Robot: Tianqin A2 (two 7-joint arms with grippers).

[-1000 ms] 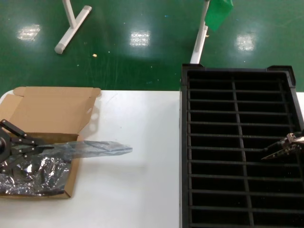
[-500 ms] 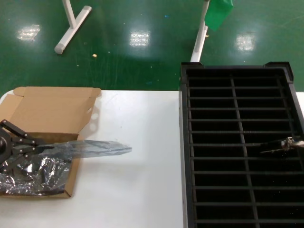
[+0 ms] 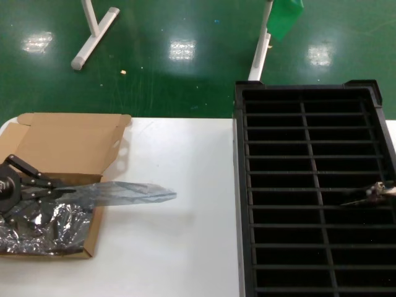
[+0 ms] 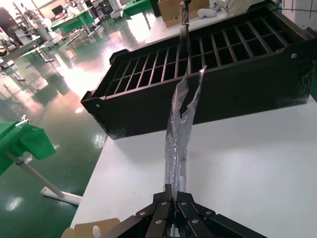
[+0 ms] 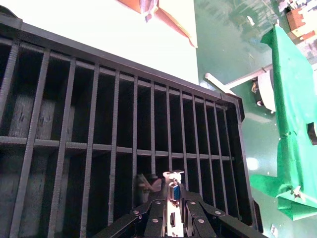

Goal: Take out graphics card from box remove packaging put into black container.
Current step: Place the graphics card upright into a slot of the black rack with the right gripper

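My left gripper hovers over the open brown box at the table's left. It is shut on the packaging, a crinkly grey-blue bag that sticks out flat toward the black container. In the left wrist view the jaws pinch the packaging. My right gripper hangs over the container's right side, shut on the graphics card. The right wrist view shows the jaws clamping the card's silver bracket and blue port above the ribbed slots.
More crinkled plastic lies inside the box. White tabletop stretches between box and container. Beyond the table are a green floor, white stand legs and a green cloth.
The left gripper has moved a little sideways and the packaging has slid slightly toward the container. The right gripper with the card has drifted toward the container's right edge and a bit lower.
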